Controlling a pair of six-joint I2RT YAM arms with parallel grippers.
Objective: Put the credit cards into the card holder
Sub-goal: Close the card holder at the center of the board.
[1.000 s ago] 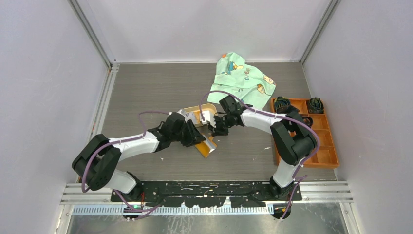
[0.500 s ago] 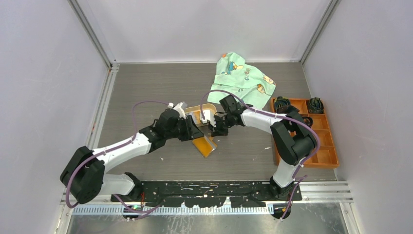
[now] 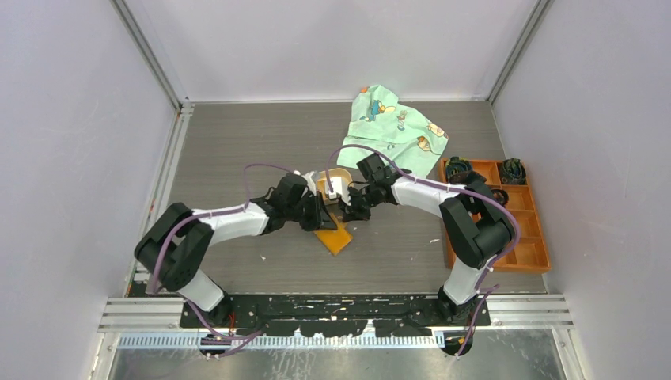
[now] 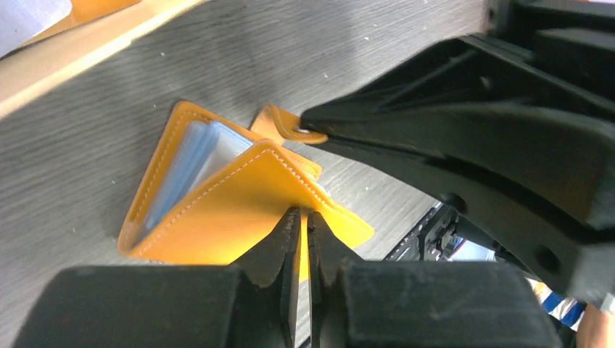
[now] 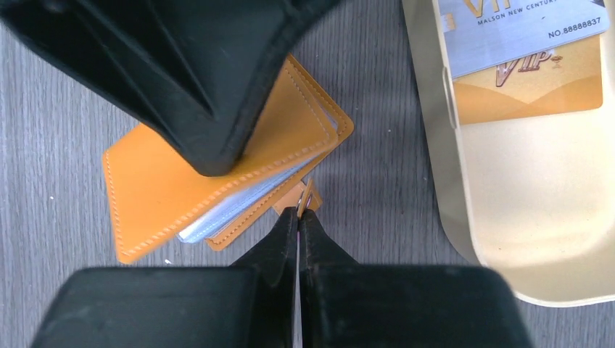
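Note:
The orange card holder (image 3: 335, 236) lies part-open on the grey table, with clear blue-white sleeves showing between its covers (image 5: 167, 181). My left gripper (image 4: 303, 217) is shut on the edge of the raised top cover (image 4: 217, 217). My right gripper (image 5: 299, 212) is shut on the holder's small snap tab, just right of the left gripper (image 3: 323, 218). The credit cards, a silver one (image 5: 522, 32) overlapping a gold one (image 5: 537, 90), lie in the oval tan tray (image 5: 435, 181) beside the holder.
A green patterned cloth (image 3: 396, 127) lies crumpled at the back. An orange compartment box (image 3: 506, 229) with dark items in its far cells stands at the right. The tray (image 3: 340, 171) sits right behind both grippers. Grey walls close in the table on three sides.
My left arm has swung right to the card holder and its jaws have closed on the top cover. The right gripper has kept its hold on the tab.

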